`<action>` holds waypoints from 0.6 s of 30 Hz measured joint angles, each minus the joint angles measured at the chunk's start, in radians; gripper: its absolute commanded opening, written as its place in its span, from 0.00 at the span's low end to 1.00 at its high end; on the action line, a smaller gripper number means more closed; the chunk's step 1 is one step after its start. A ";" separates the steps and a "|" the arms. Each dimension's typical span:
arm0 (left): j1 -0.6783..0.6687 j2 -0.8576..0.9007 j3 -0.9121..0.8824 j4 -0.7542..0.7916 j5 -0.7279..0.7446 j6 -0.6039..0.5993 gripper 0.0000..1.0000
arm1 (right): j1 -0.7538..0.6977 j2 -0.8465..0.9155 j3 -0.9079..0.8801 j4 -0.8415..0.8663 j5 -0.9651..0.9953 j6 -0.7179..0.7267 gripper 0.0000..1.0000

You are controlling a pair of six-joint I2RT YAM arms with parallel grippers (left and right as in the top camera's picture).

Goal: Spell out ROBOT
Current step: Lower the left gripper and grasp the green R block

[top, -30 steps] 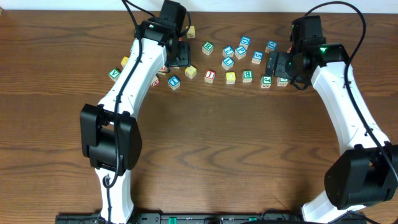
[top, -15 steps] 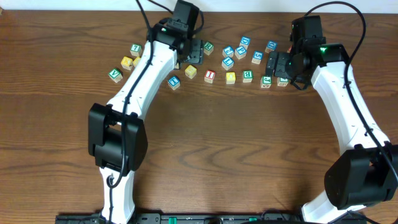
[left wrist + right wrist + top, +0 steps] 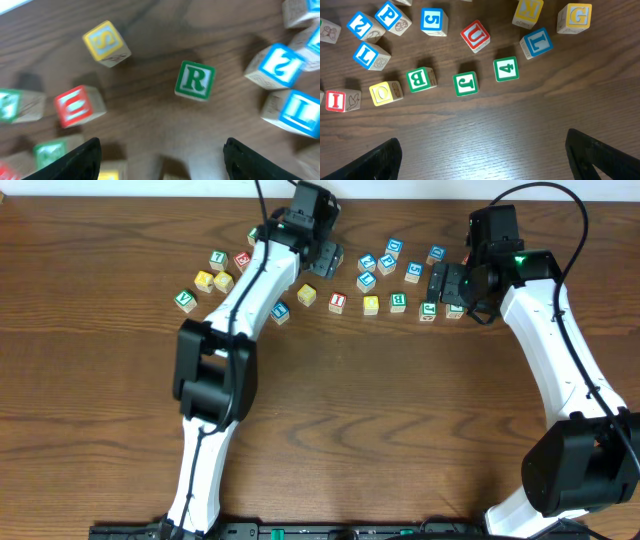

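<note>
The green R cube [image 3: 195, 80] lies just ahead of my left gripper [image 3: 161, 146], which hangs open above the table at the far row of cubes [image 3: 325, 262]; nothing is between its fingers. In the right wrist view the green B cube [image 3: 421, 79] and a yellow O cube [image 3: 385, 92] sit side by side in a row; overhead they are the B cube [image 3: 398, 301] and the O cube [image 3: 371, 304]. My right gripper [image 3: 481, 137] stands wide open and empty over bare wood near that row [image 3: 442, 284]. I cannot pick out the T among the blue cubes.
Loose cubes are scattered along the far side: a red I [image 3: 337, 100], green J [image 3: 466, 83], green 4 [image 3: 506, 69], red U [image 3: 475, 35], yellow G [image 3: 576, 16], and a yellow S [image 3: 106, 42]. Another small cluster [image 3: 210, 278] lies to the left.
My left arm has swung right along the far row, from the left cluster to over the R cube, and its jaws have widened a little. The right arm has not moved.
</note>
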 measured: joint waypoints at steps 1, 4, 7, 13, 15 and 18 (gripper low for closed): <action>0.000 0.017 0.005 0.011 0.000 0.004 0.76 | 0.000 0.000 0.000 0.000 0.000 0.000 0.99; 0.000 0.063 0.008 0.047 0.004 0.019 0.73 | 0.000 0.000 0.000 0.000 0.000 0.000 0.99; -0.002 0.068 0.008 0.067 0.011 0.024 0.69 | 0.000 0.000 0.000 0.000 0.000 0.000 0.99; -0.008 0.068 0.018 0.122 0.065 0.023 0.68 | 0.000 0.000 0.000 0.000 0.000 0.000 0.99; -0.013 0.070 0.019 0.145 0.077 0.023 0.68 | 0.000 0.000 0.000 0.000 0.000 0.000 0.99; -0.019 0.084 0.021 0.191 0.079 0.022 0.68 | 0.000 0.000 0.000 -0.001 0.000 0.000 0.99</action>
